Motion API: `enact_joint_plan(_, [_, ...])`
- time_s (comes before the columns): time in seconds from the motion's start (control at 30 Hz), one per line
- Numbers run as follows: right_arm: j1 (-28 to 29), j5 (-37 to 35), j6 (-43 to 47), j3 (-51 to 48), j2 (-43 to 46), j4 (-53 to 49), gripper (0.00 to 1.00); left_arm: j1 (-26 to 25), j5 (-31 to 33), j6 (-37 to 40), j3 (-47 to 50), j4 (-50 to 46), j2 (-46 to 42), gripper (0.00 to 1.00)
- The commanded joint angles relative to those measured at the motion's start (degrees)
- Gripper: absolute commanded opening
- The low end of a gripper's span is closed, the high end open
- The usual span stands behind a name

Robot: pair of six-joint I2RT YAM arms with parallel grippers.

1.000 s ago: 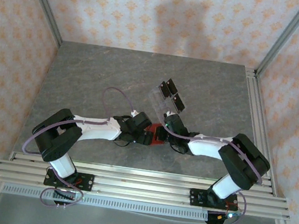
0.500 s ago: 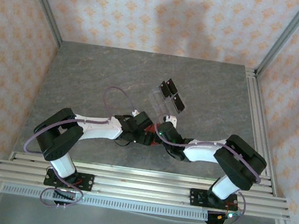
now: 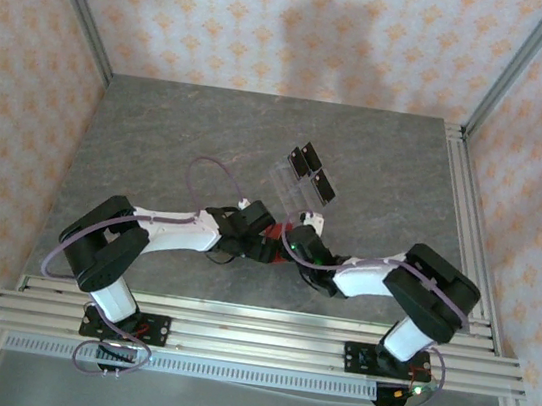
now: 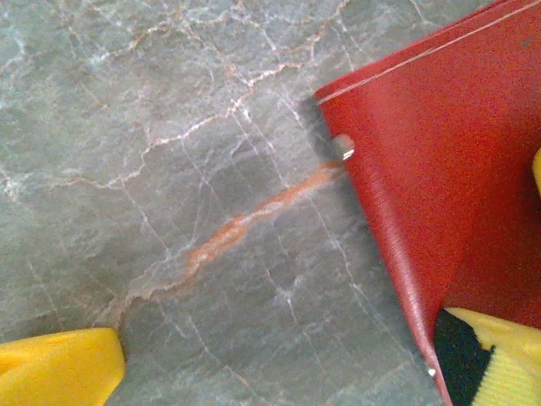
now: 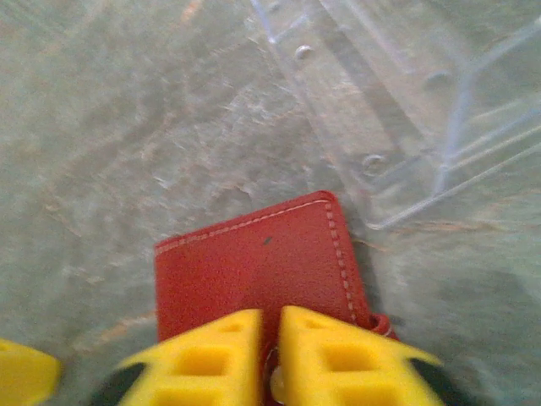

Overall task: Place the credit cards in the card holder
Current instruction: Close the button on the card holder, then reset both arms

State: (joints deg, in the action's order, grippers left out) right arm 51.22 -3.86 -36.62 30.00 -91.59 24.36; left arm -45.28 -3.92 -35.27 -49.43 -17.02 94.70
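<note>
The card holder, a red wallet [image 5: 254, 258], lies folded on the grey table, and a sliver of it [image 3: 273, 231] shows between the two wrists. My right gripper [image 5: 270, 355] is slightly open and opening at its near edge, by the snap, with nothing pinched between the yellow fingers. My left gripper [image 4: 279, 372] stands open and wide. One left fingertip [image 4: 499, 355] is over the wallet's [image 4: 448, 161] corner and the other [image 4: 51, 368] over bare table. I cannot make out any credit cards.
A clear plastic tray [image 5: 406, 110] with black tabs [image 3: 308, 171] lies just beyond the wallet, almost touching its far corner. The stone-patterned tabletop [image 3: 179, 140] stretches to the left and back. An aluminium rail [image 3: 254, 327] runs along the near edge.
The right gripper has turned a little in place at the wallet. The left arm has barely moved.
</note>
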Motion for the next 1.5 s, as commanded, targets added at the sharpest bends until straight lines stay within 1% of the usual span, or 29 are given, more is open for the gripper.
enact_joint_plan(0.0, [1.6,10.9,0.8,1.4,1.1,-32.3,0.37,0.6,0.8,3.4,1.4,3.5,4.5,1.0])
enact_joint_plan(0.1, [0.2,10.8,3.6,7.6,3.4,-37.4,0.49,0.6,0.8,3.4,1.2,3.6,4.6,1.0])
enact_joint_plan(0.4, [-4.4,15.3,6.5,17.9,6.8,-40.2,0.68,0.7,1.5,3.5,-0.3,2.3,3.0,1.0])
enact_joint_plan(0.53, [-5.9,16.1,7.1,21.7,8.8,-42.0,0.8,0.7,2.6,3.8,-1.1,1.0,1.0,1.0])
enact_joint_plan(0.6, [-7.0,16.1,7.4,23.3,10.0,-43.1,0.83,0.7,3.5,3.9,-1.3,0.3,-0.3,1.0])
enact_joint_plan(0.7, [-9.8,16.0,7.8,25.1,12.6,-44.9,0.85,1.0,4.8,4.1,-1.9,-1.0,-3.1,1.0])
enact_joint_plan(0.77, [-12.3,15.4,8.9,26.2,14.8,-47.0,0.92,1.6,6.7,4.1,-2.1,-2.4,-5.9,1.0])
enact_joint_plan(0.8, [-13.8,14.9,9.6,26.8,16.1,-48.3,1.0,2.0,7.9,4.3,-2.0,-2.9,-7.7,1.0])
enact_joint_plan(0.87, [-17.7,14.9,10.9,27.7,18.4,-50.5,0.99,3.2,11.3,4.3,-2.1,-4.4,-12.1,1.0])
enact_joint_plan(1.0, [-26.8,13.9,14.4,30.1,22.0,-54.9,0.99,8.7,17.5,6.5,-2.2,-7.4,-21.7,1.0])
enact_joint_plan(1.1, [-33.6,12.5,16.6,31.9,22.4,-57.6,0.99,15.1,20.1,8.6,-2.8,-9.3,-27.3,1.0])
enact_joint_plan(1.2, [-40.0,11.3,18.1,32.7,21.8,-58.0,0.99,22.2,21.6,11.7,-3.3,-9.2,-30.8,1.0])
enact_joint_plan(1.23, [-41.7,9.7,18.7,32.7,21.7,-57.8,0.99,23.9,23.0,13.8,-2.3,-6.6,-32.0,1.0])
enact_joint_plan(1.27, [-43.1,8.4,19.2,32.4,21.6,-57.2,0.99,24.8,26.0,15.4,-0.6,-3.2,-33.3,1.0])
enact_joint_plan(1.3, [-44.5,6.4,19.5,31.9,21.6,-56.3,0.99,25.3,31.1,18.1,1.9,1.5,-34.8,1.0])
enact_joint_plan(1.33, [-46.0,4.3,19.1,31.0,21.6,-55.0,0.99,25.9,34.3,21.3,4.8,7.4,-36.2,1.0])
enact_joint_plan(1.37, [-47.1,3.0,18.9,30.2,21.7,-53.6,0.99,26.7,35.4,23.7,7.0,11.8,-37.1,1.0])
enact_joint_plan(1.4, [-48.0,1.5,19.3,28.5,21.9,-51.0,0.99,28.3,34.7,25.9,8.5,14.7,-37.6,1.0])
enact_joint_plan(1.47, [-48.7,-2.0,21.9,24.3,22.5,-44.3,0.99,31.5,34.4,26.8,9.7,16.9,-36.8,1.0])
